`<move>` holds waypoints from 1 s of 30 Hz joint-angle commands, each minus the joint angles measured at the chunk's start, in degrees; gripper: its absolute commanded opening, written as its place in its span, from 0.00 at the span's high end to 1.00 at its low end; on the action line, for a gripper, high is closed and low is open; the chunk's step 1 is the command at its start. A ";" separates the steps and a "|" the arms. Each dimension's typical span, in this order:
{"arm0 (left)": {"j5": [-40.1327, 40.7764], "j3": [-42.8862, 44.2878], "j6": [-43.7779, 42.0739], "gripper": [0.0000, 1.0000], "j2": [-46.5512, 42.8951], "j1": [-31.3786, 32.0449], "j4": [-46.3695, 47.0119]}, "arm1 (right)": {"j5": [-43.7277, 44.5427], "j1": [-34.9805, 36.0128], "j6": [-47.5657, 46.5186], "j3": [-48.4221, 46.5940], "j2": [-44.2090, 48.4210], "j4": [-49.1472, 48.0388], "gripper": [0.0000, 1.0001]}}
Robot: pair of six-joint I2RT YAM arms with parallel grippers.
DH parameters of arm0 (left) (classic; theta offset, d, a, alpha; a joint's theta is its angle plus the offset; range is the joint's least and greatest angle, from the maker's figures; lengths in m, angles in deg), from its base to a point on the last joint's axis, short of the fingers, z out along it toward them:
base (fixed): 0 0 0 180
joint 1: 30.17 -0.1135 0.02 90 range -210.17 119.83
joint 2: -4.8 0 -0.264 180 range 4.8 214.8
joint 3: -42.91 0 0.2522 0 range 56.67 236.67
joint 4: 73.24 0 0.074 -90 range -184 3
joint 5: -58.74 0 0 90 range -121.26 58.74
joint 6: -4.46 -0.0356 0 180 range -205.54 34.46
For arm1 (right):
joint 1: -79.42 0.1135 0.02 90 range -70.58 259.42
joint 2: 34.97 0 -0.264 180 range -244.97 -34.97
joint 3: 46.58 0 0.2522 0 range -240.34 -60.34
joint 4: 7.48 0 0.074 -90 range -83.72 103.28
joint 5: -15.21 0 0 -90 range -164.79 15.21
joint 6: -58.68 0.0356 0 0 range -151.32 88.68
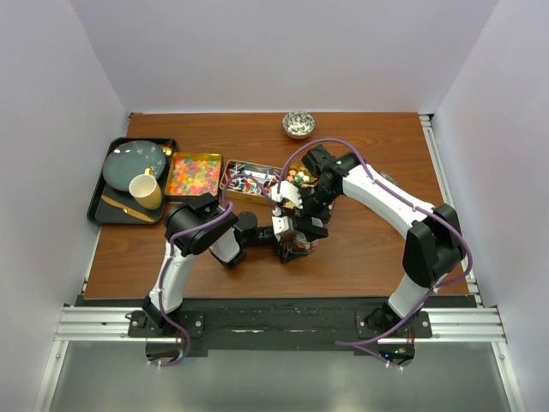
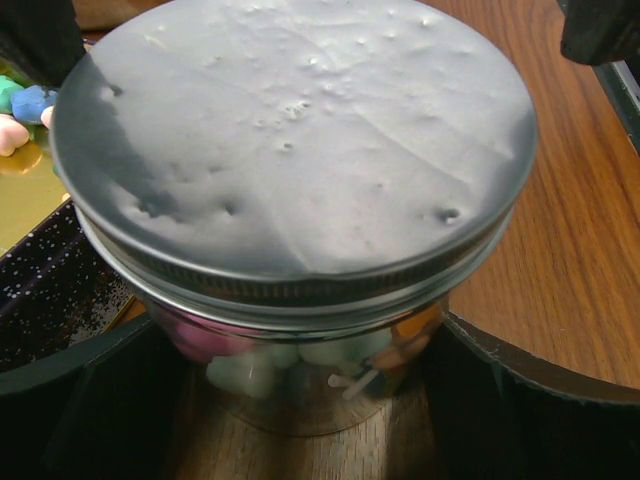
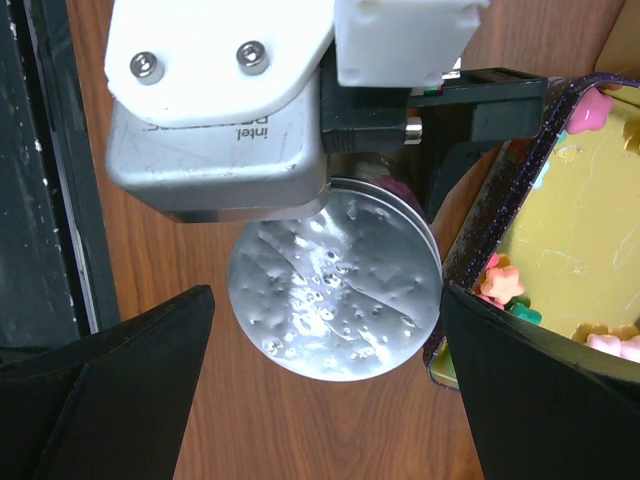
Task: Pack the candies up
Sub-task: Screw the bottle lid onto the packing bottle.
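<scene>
On the table, the left gripper hugs the jar of candies, jaws spread wide against its glass. The right gripper hangs fully open over the lid, holding nothing.

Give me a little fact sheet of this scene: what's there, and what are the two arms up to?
Jar: glass jar holding candies, metal lid on top
Left gripper: closed around the jar just under the lid
Right gripper: open, jaws wide either side of the lid, not touching
Tins: gummy tin and wrapped-candy tin, both uncovered
Elsewhere: tray with plate and cup; small bowl
</scene>
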 commanded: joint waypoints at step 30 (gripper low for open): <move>1.39 1.04 1.01 1.00 3.20 -2.18 -9.40 | 3.82 -0.64 0.47 4.61 9.34 5.96 0.02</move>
